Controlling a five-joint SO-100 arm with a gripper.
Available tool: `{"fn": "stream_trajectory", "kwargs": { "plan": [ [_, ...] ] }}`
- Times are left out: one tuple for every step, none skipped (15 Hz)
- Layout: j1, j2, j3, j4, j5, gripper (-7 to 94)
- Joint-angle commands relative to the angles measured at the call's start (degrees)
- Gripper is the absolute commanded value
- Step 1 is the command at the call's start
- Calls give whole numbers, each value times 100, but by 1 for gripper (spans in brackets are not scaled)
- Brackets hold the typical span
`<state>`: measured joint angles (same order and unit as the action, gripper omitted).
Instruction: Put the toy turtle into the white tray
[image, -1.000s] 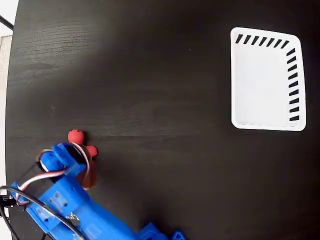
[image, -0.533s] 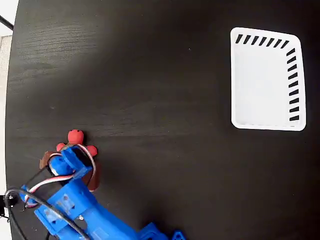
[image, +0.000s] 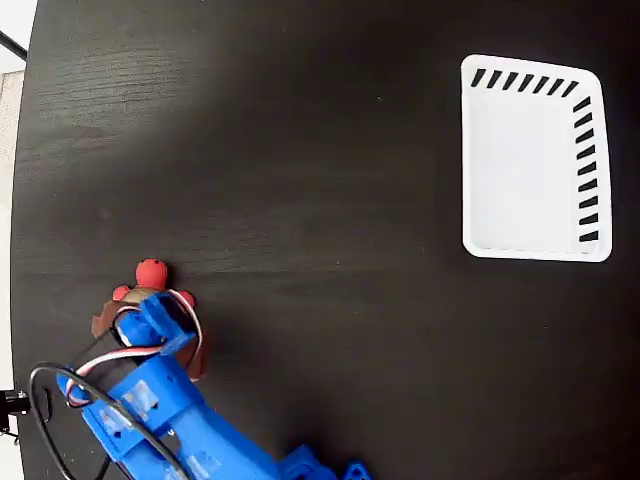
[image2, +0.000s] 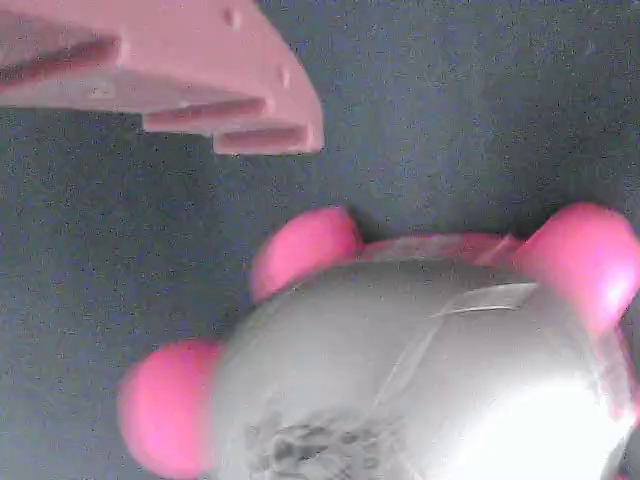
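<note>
Hovering right over the toy turtle (image: 150, 283) at the near-left of the dark table (image: 300, 200), the gripper (image: 145, 322) straddles the shell from above; the red head pokes out toward the far side, so the turtle's long axis runs near-to-far, and the white tray (image: 470, 150) lies well apart at the far right. The fixed view hides the shell under the blue arm. The wrist view shows the grey-looking dome (image2: 420, 380) with one brown finger (image2: 160, 70) apart from it, so the jaws look spread and empty, though the other finger is out of frame.

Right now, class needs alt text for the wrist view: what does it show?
A toy turtle fills the lower frame, grey-looking shell with pink feet, resting on a dark table. One brownish-pink gripper finger juts in at top left, not touching it.
</note>
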<state>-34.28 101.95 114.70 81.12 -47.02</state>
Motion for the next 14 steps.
{"fn": "stream_trajectory", "kwargs": {
  "plan": [
    [-176, 308, 35, -88, -70, 59],
    [-193, 255, 35, -123, -62, 59],
    [-211, 185, 35, -158, -53, 59],
    [-229, 167, 53, -193, -53, 59],
    [-237, 158, 88, -255, -53, 59],
    [-255, 79, 97, -290, -53, 61],
    [-264, -9, 97, -334, -53, 61],
    [-272, -53, 97, -369, -53, 61],
    [-272, -88, 123, -439, -53, 61],
    [-272, -158, 158, -510, -53, 61],
    [-281, -237, 185, -571, -53, 61],
    [-290, -281, 211, -615, -53, 61],
    [-290, -316, 229, -650, -53, 61],
    [-281, -360, 229, -677, -53, 61]
  ]
}}
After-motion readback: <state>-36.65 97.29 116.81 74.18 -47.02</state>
